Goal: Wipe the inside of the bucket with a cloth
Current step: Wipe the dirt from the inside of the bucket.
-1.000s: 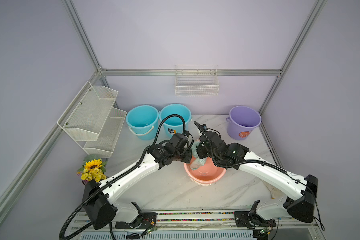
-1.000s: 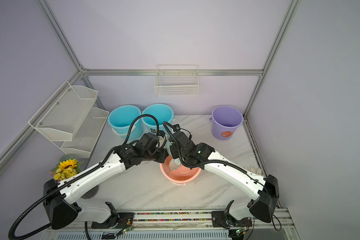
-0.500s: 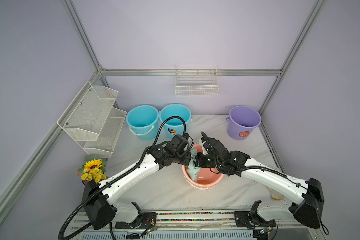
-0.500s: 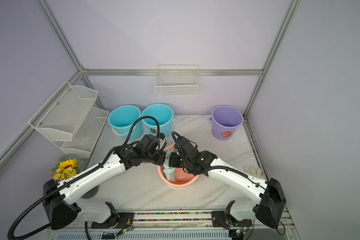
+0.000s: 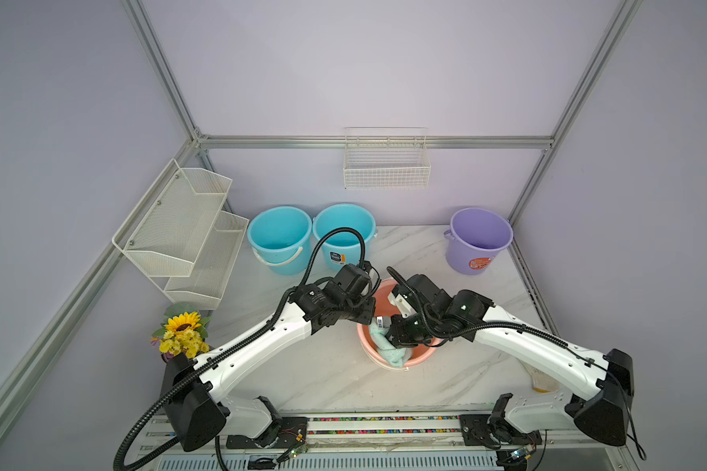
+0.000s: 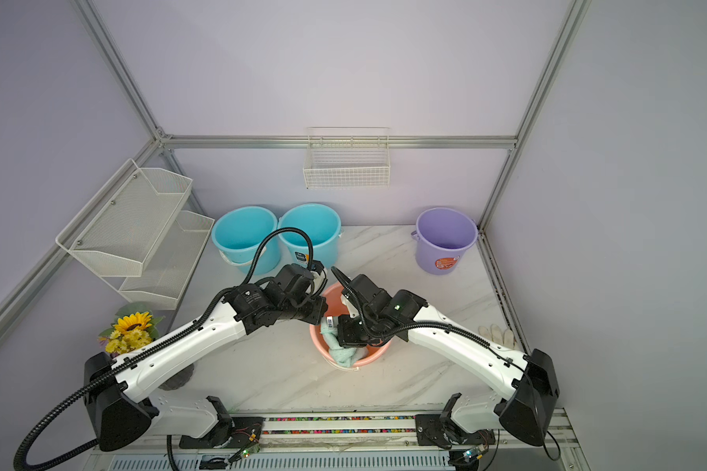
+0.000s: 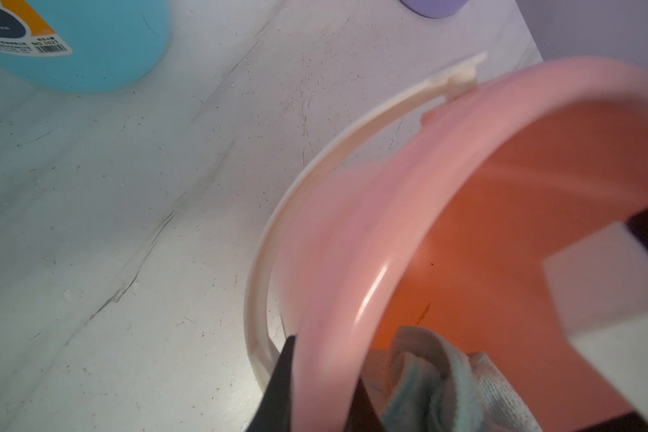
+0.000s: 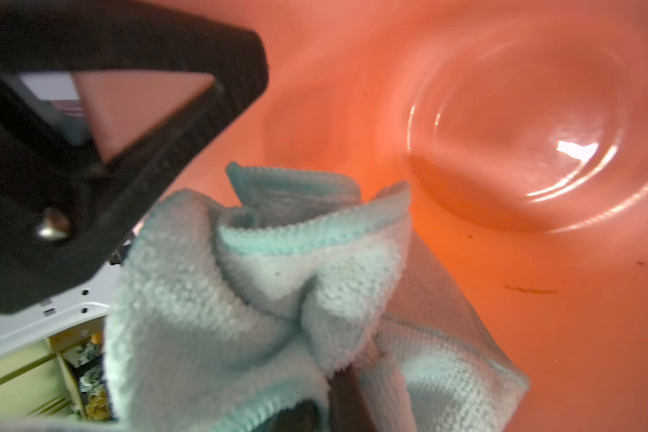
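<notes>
Inside the pink bucket (image 5: 384, 293), against the wall nearest the robot's base, lies the bunched mint-green terry cloth (image 5: 389, 351). It is pinched in the fully closed right gripper (image 8: 335, 391). The left gripper (image 7: 320, 396), almost closed, clamps the bucket's rim, one finger inside and one outside. The bucket rests on the marble tabletop (image 5: 327, 367). A labelled blue bucket (image 5: 343, 232) and a purple bucket (image 5: 480, 240) stand behind.

Right gripper (image 5: 390, 336) and bunched cloth (image 5: 387, 351) crowded the mouth of the pink bucket (image 5: 423, 359), left gripper (image 7: 320, 396) clamped on its rim; bare table (image 5: 323, 383) lay open in front, blue buckets (image 5: 280, 240) behind
</notes>
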You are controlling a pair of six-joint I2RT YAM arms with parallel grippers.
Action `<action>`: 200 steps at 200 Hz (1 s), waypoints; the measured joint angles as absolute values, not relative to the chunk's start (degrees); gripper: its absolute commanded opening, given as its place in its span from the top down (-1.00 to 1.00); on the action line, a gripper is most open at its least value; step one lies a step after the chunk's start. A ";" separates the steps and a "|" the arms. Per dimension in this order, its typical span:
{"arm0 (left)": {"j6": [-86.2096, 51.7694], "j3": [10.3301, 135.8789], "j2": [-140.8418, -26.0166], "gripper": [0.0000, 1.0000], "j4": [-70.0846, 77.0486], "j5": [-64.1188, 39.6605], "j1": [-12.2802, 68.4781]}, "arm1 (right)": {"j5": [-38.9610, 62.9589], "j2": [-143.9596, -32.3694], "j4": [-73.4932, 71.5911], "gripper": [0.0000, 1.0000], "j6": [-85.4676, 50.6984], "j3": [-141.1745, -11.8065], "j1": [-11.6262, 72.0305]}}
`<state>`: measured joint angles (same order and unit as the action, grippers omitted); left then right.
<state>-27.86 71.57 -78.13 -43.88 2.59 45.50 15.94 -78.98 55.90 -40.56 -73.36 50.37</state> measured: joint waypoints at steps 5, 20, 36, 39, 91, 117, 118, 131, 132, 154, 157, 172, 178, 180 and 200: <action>-27.86 71.57 -78.11 1.00 -43.90 2.66 45.45 | 15.03 -79.57 57.98 1.00 -39.46 -74.54 50.37; -27.86 71.57 -77.97 1.00 -44.01 2.92 45.32 | 11.42 -81.34 64.69 1.00 -36.93 -78.17 50.41; -27.83 71.57 -77.78 1.00 -44.27 3.05 44.95 | 6.57 -83.13 70.59 1.00 -35.29 -81.67 50.41; -27.83 71.57 -77.73 1.00 -44.34 3.07 44.82 | 5.26 -83.57 71.85 1.00 -34.85 -82.43 50.41; -27.81 71.57 -77.56 1.00 -44.88 2.81 44.14 | -15.03 -88.09 81.34 1.00 -33.50 -90.08 50.52; -27.90 71.57 -77.56 1.00 -44.36 2.11 44.10 | -23.81 -88.92 80.55 1.00 -32.62 -92.31 50.65; -27.90 71.57 -77.56 1.00 -44.31 2.09 44.10 | -24.08 -88.95 80.44 1.00 -32.58 -92.38 50.65; -27.94 71.57 -77.56 1.00 -43.92 1.78 43.99 | -27.66 -89.06 78.39 1.00 -31.44 -92.79 50.78; -27.97 71.57 -77.56 1.00 -43.88 1.76 43.97 | -27.86 -89.06 78.24 1.00 -31.33 -92.79 50.81; -28.12 71.57 -77.56 1.00 -43.11 1.67 43.70 | -32.27 -88.99 71.94 1.00 -27.97 -92.31 50.92; -28.12 71.57 -77.56 1.00 -43.00 1.67 43.62 | -32.69 -88.90 71.00 1.00 -27.57 -92.12 50.92; -28.29 71.57 -77.56 1.00 -42.61 1.74 43.33 | -34.13 -87.99 64.45 1.00 -24.51 -89.84 50.92; -28.36 71.57 -77.56 1.00 -42.50 1.74 43.22 | -34.24 -87.50 61.87 1.00 -23.24 -88.75 50.92; -28.40 71.57 -77.56 1.00 -42.48 1.74 43.20 | -34.26 -87.31 60.69 1.00 -22.87 -88.33 50.92; -28.51 71.57 -77.56 1.00 -42.28 1.76 43.09 | -33.45 -85.71 51.81 1.00 -20.10 -84.88 50.92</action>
